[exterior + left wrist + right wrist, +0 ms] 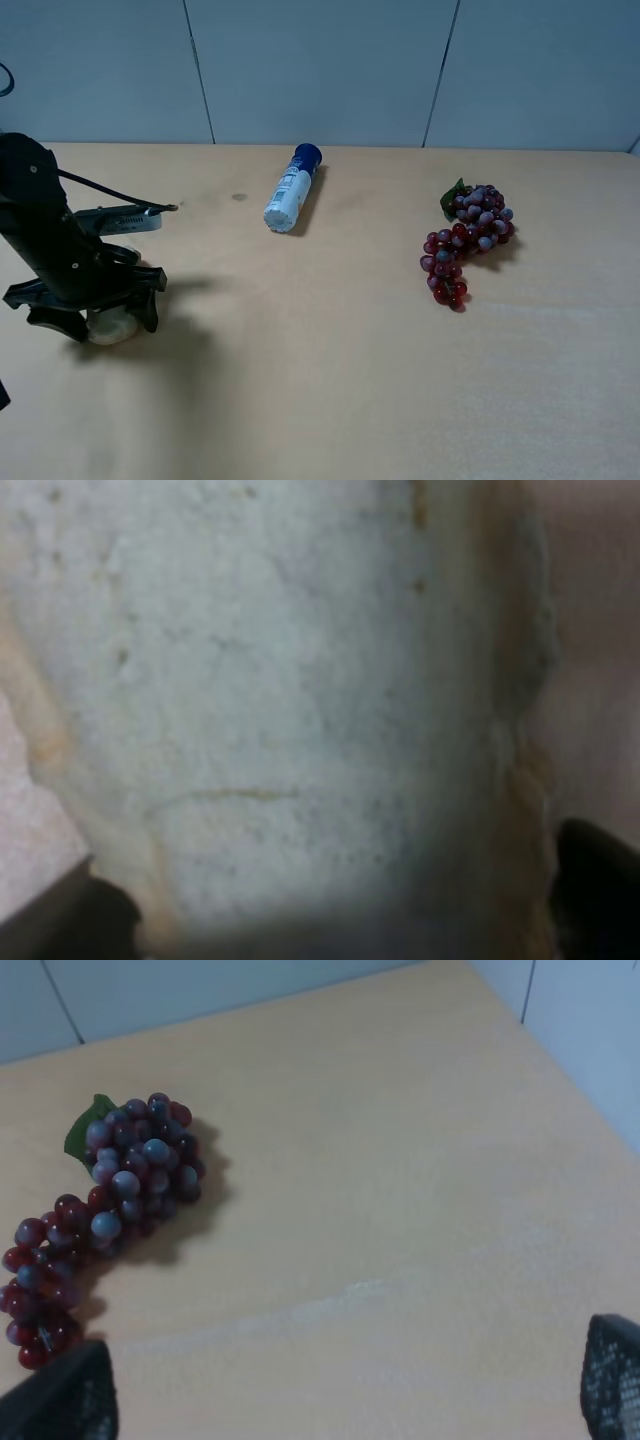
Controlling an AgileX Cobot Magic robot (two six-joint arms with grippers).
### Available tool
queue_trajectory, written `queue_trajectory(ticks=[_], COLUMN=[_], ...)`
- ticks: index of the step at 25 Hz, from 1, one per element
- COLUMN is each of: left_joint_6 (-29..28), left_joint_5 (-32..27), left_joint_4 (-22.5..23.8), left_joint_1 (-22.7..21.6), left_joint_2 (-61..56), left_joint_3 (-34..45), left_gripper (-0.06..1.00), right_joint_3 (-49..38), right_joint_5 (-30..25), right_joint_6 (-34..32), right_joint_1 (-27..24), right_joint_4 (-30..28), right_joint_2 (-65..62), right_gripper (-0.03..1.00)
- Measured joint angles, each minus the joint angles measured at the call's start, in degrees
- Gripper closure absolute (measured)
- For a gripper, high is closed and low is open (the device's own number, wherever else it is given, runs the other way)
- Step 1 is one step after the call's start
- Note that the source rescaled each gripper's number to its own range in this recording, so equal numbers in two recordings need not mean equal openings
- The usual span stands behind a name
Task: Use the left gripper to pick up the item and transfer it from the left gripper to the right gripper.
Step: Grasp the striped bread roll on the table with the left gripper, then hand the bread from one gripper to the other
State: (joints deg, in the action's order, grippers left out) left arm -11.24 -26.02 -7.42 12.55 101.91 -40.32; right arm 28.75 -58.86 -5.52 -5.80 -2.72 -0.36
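The bread loaf (112, 328) lies on the table (330, 380) at its left side. It is straddled by the left gripper (98, 312), set low so the loaf can be gripped across its width. Whether the jaws are clenched cannot be told. The right gripper (340, 1395) is held released near the grape bunch (110, 1200), presumably to receive the handover.

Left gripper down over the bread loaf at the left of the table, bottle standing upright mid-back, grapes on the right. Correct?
No: the bottle lies on its side, not upright; the exterior high view shows it. The rest holds: left gripper down over the bread loaf at the left of the table, grapes on the right.
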Motion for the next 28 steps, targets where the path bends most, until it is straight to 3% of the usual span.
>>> queue_trajectory(ticks=[5,8,20,28], left_joint_6=[0.00,0.00,1.04,11.24], left_joint_5=[0.00,-0.25,-10.30,-23.98], left_joint_4=[-0.05,-0.05,-0.05,-0.05], left_joint_1=[0.00,0.00,0.00,0.00], left_joint_2=[0.00,0.00,-5.46,-11.22], left_joint_3=[0.00,0.00,-3.51,-17.23], left_gripper=[0.58,0.70,0.82,0.85], right_joint_3=[0.00,0.00,0.00,0.00], right_joint_5=[0.00,0.00,0.00,0.00], right_joint_6=[0.00,0.00,0.00,0.00], right_joint_1=[0.00,0.00,0.00,0.00], right_joint_4=[0.00,0.00,0.00,0.00], right_joint_2=[0.00,0.00,0.00,0.00], right_gripper=[-0.03,-0.03,-0.03,-0.03])
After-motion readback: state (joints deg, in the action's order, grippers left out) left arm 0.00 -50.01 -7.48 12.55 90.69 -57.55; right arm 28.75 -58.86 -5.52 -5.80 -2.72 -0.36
